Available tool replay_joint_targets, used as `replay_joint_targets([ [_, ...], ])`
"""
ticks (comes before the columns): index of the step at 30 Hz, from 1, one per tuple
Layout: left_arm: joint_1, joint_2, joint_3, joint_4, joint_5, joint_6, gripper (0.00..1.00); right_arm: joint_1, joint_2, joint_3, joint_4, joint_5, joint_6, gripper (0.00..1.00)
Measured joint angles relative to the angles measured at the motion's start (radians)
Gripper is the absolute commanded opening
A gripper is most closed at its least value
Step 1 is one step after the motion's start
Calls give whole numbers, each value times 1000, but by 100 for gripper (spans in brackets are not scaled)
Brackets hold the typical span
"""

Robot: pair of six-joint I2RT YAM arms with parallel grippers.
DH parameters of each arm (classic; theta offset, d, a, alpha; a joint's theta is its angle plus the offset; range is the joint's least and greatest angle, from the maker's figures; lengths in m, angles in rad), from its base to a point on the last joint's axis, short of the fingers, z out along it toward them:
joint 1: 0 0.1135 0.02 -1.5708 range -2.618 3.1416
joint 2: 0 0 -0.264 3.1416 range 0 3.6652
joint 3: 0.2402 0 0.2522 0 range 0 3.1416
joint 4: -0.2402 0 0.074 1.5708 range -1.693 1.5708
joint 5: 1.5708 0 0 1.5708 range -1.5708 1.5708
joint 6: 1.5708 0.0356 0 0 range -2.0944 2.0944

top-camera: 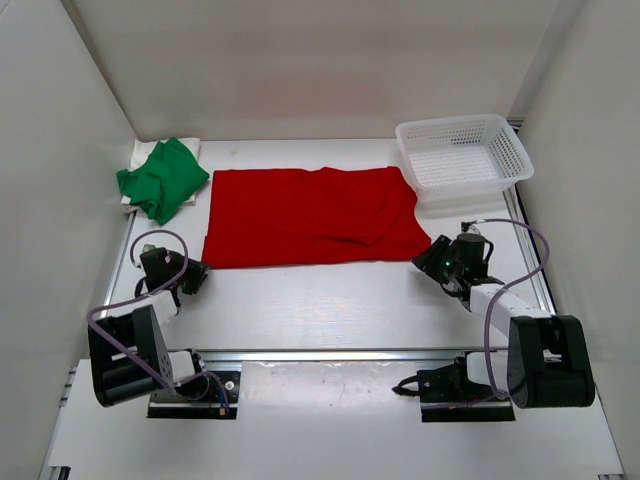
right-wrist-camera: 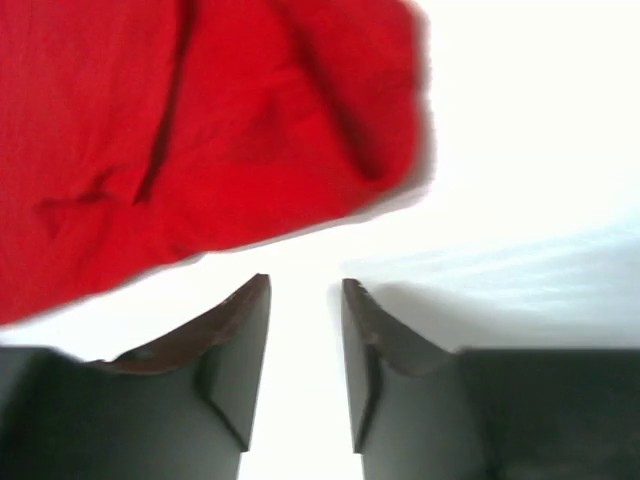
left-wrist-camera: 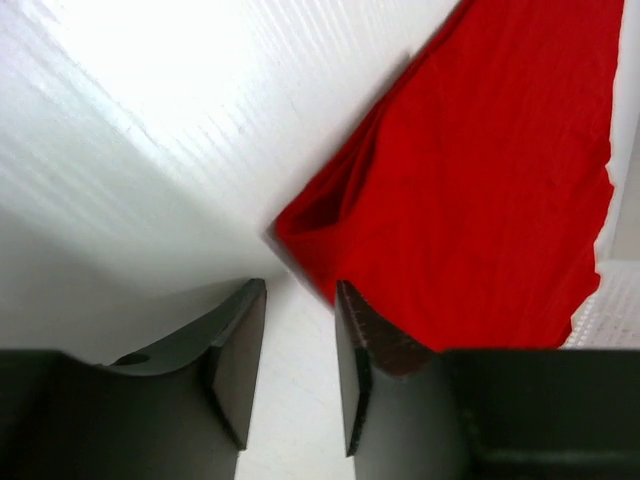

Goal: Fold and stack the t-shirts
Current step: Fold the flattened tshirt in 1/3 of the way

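From above, the red t-shirt [top-camera: 310, 215] lies flat across the middle of the counter [top-camera: 320, 310]. The green t-shirt [top-camera: 160, 180] sits bunched in the far left corner on top of the cream-white t-shirt [top-camera: 140, 152]. A white mesh basket [top-camera: 462, 152] stands at the far right. The left end effector [top-camera: 195, 275] is at the red shirt's near left corner, and the right end effector [top-camera: 425, 262] is at its near right corner.

In the left wrist view, the left end effector [left-wrist-camera: 300, 290] is narrowly parted and holds nothing, with the red corner [left-wrist-camera: 480, 180] just beyond its tips.

In the right wrist view, the right end effector [right-wrist-camera: 305, 283] is also parted over bare counter, with the red cloth [right-wrist-camera: 200, 130] just past it.
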Motion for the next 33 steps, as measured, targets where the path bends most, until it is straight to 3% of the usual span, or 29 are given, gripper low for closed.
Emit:
replay_joint_targets([
  [6,2,110,11,125,5,-58,29,-55,21,-25,77,21,29,48],
  [9,2,143,27,137,0,-65,16,-94,80,-20,114,23,32,49],
  [15,1,182,52,153,0,-66,0,-109,181,29,163,26,40,47],
  [18,1,192,61,156,0,-67,0,-108,212,50,171,27,39,37],
  [24,0,193,68,148,-2,-60,0,-109,270,72,183,21,43,0],
  [29,-12,157,90,82,-14,-38,0,-92,238,72,157,23,50,0],
  [33,-29,86,224,-47,14,10,0,-51,80,93,69,41,40,0],
])
